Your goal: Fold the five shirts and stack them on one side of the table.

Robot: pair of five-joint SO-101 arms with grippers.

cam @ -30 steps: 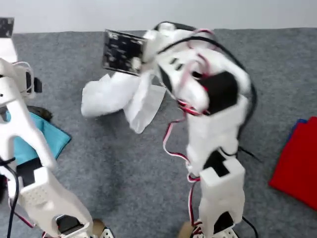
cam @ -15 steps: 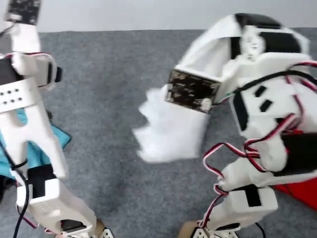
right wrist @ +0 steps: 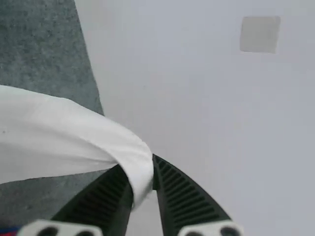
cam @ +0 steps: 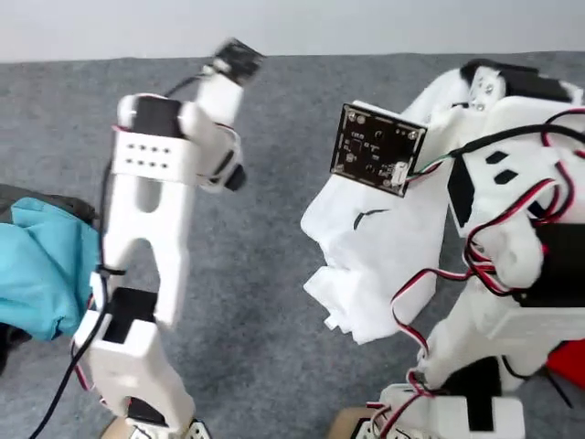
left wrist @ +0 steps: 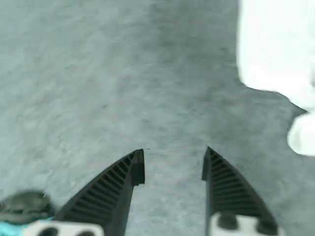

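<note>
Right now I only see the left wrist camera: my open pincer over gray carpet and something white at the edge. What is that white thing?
Observer: It's a white shirt. The right pincer is shut on a fold of it.
Operator: Is it folded neatly?
Observer: No. In the high view it hangs rumpled against the right arm.
Operator: Are there other colours on that side?
Observer: Yes, a bit of red cloth peeks out past the right arm, at the edge of the high view.
</note>
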